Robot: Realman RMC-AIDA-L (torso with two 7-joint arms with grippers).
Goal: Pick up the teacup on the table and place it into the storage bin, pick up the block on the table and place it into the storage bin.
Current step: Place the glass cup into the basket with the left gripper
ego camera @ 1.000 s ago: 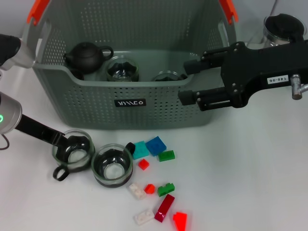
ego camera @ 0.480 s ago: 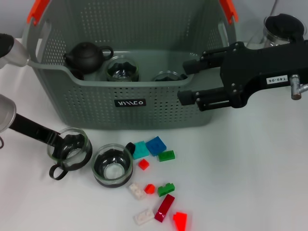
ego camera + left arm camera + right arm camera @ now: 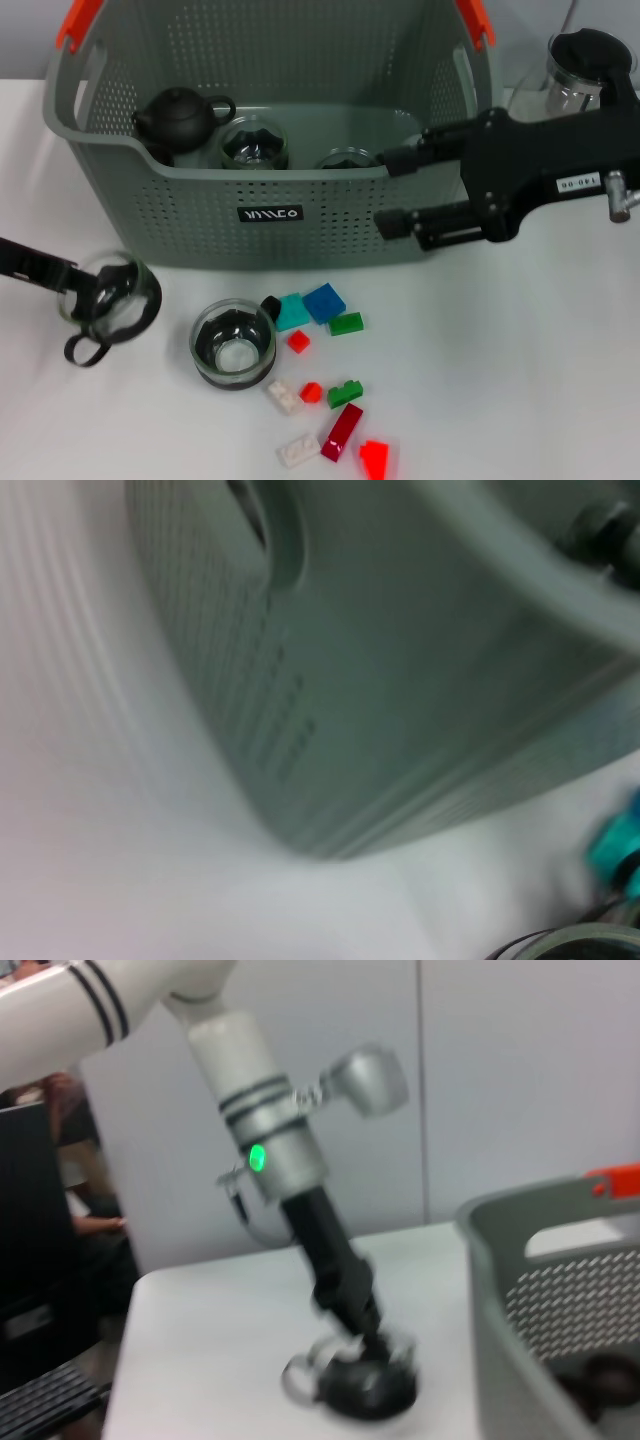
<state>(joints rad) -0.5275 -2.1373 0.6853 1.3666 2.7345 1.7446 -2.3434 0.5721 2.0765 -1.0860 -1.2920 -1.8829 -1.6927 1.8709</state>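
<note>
Teacup (image 3: 108, 296) pickup step: left hand (image 3: 72, 281) gripping cup's rim at bin's (image 3: 260, 215) 8 o'clock; next needs lifting over wall. Right hand (image 3: 392, 192) spread wide, hovering at bin's 3 o'clock.

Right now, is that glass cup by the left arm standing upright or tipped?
Tipped: the teacup held by the left end effector leans, its rim facing sideways.

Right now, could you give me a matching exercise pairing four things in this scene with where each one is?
Things:
1. black teapot
2. glass cup with handle
3. second glass cup
4. right gripper

Places:
A. standing on the table beside the blocks
B. inside the storage bin
C. held by the left gripper
D. open at the bin's right end

Pairs: 1-B, 2-C, 3-A, 4-D
</note>
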